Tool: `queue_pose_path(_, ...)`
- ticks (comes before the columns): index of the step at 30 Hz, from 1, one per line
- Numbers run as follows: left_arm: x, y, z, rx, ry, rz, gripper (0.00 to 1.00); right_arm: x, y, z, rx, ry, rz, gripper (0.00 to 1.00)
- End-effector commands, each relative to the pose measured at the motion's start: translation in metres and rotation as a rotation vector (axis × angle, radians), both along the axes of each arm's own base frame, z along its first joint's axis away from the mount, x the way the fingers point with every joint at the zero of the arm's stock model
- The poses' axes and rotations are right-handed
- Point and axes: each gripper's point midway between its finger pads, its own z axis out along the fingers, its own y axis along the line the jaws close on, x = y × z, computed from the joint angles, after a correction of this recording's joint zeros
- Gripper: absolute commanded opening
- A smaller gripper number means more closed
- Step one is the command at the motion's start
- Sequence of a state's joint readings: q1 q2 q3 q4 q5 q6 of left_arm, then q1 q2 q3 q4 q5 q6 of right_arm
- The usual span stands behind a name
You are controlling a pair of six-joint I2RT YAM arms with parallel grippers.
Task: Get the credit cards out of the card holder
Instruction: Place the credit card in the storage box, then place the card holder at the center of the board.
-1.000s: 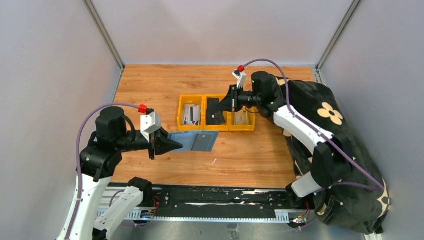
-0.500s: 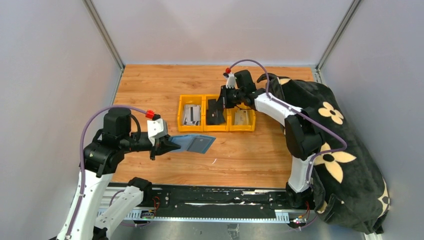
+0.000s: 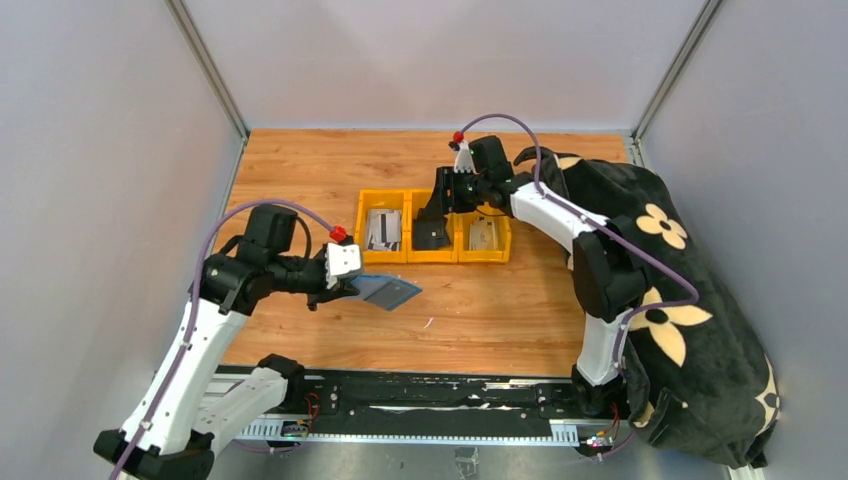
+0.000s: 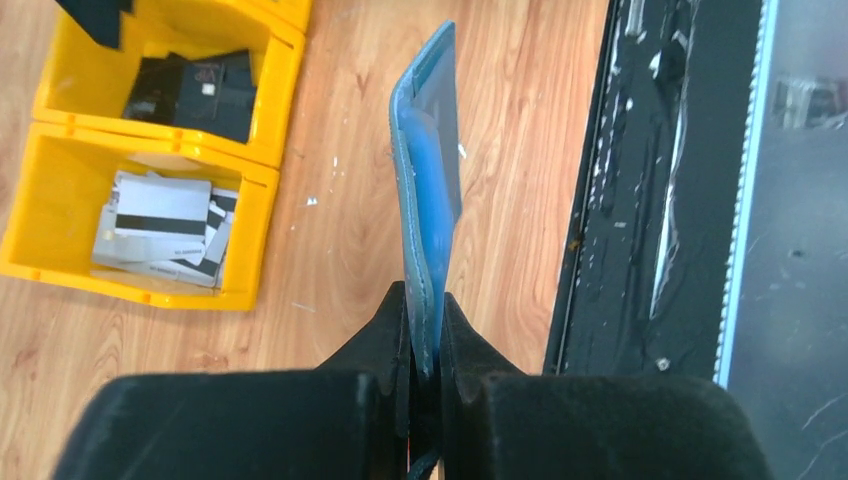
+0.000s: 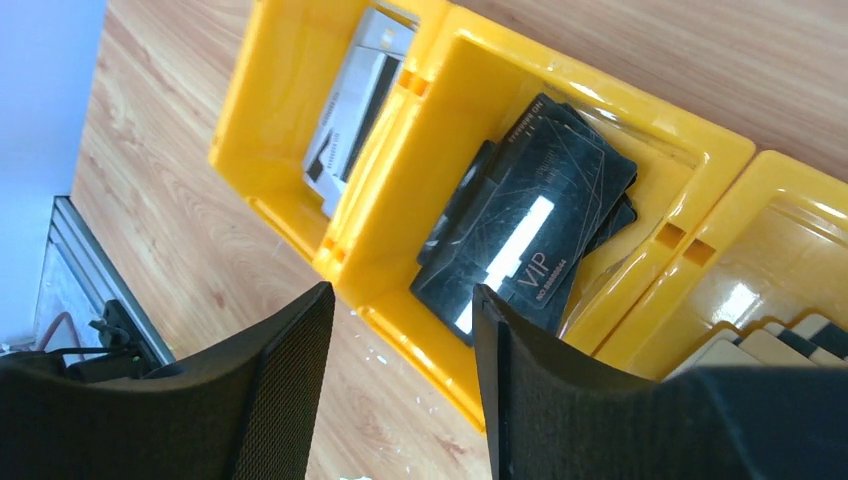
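While card holder [image 4: 425, 180] is clamped edge-on in closed left gripper [image 4: 424, 300] above table [image 3: 500, 310], firm hold is needed (blue card [image 4: 435, 215] seemingly inside); right gripper [image 5: 400, 300], spread wide, empty, over black cards [image 5: 525, 240], is to be brought across.

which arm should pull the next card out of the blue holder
Right, probably. The left gripper is shut on the card holder, holding it off the table. The right gripper is open and empty above the middle yellow bin, free to come over and pull.
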State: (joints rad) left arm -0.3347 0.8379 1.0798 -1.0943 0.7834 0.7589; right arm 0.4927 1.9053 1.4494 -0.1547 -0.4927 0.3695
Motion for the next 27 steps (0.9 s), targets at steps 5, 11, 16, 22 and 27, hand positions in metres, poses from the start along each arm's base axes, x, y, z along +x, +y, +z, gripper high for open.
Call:
queue_pose_path(5,0.016,0.016,-0.060,0.350,0.035,-0.087,0.00,-0.020,-0.009,0.087,0.133,-0.153,0.001,0.59)
queue_pose_path(11,0.023,0.026,-0.109,0.625,0.103,-0.160,0.00,-0.035,-0.019,0.103,0.149,-0.190,-0.005,0.65)
queue_pose_path(16,0.056,0.047,-0.135,0.853,0.079,-0.099,0.00,-0.036,-0.030,0.096,0.125,-0.199,-0.030,0.66)
queue_pose_path(22,0.117,0.062,-0.148,1.022,-0.151,0.108,0.00,-0.015,-0.064,0.069,-0.067,-0.247,-0.113,0.67)
queue_pose_path(27,0.123,0.061,-0.166,1.053,-0.197,0.171,0.18,-0.002,-0.098,0.063,-0.173,-0.289,-0.207,0.68)
